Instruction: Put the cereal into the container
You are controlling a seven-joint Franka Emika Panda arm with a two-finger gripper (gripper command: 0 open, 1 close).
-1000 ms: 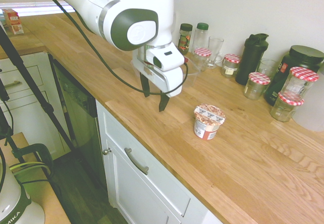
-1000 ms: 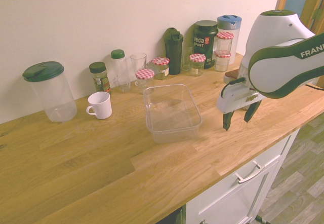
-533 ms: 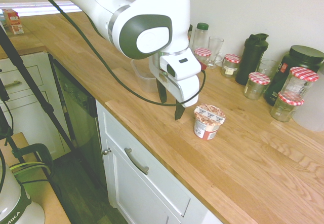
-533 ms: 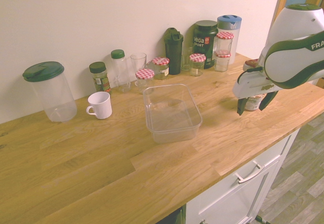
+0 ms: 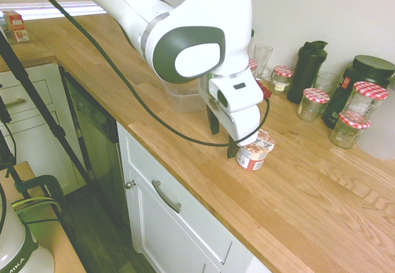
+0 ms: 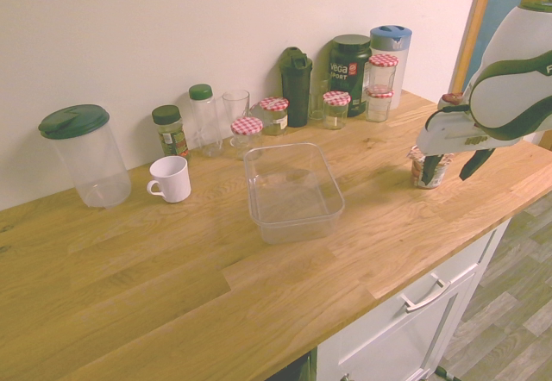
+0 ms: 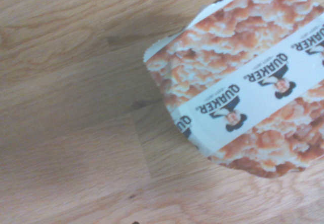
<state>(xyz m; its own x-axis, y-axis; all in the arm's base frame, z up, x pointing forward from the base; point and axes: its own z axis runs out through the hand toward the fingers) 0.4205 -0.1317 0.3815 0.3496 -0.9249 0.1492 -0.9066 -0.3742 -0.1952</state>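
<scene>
From my screen the gripper [image 6: 454,167] is hanging over the cereal [image 6: 427,171], fingers spread wide, not yet around the cup and not clamped on anything. There's just the one cereal cup, sitting upright on the counter [image 6: 172,260] about midway between its front edge and the wall. On the wrist view its lid [image 7: 243,82] fills the right part of the frame, with a white Quaker band printed across the cereal picture.

The container [image 6: 291,190] is also a single one, a clear tub, well apart from the cup further along the counter, with nothing in it that I can see.

Count along the wall from the second exterior view: one big clear canister with a green lid [image 6: 84,154], one white mug [image 6: 169,178], two green-capped bottles [image 6: 170,130], two drinking glasses [image 6: 235,109], one black shaker bottle [image 6: 296,85], one dark supplement tub [image 6: 348,72], one blue-lidded canister [image 6: 391,46]. Red-checked jars [image 6: 247,132]: I count five from this side; the other camera shows about the same, partly blocked by the arm.
</scene>
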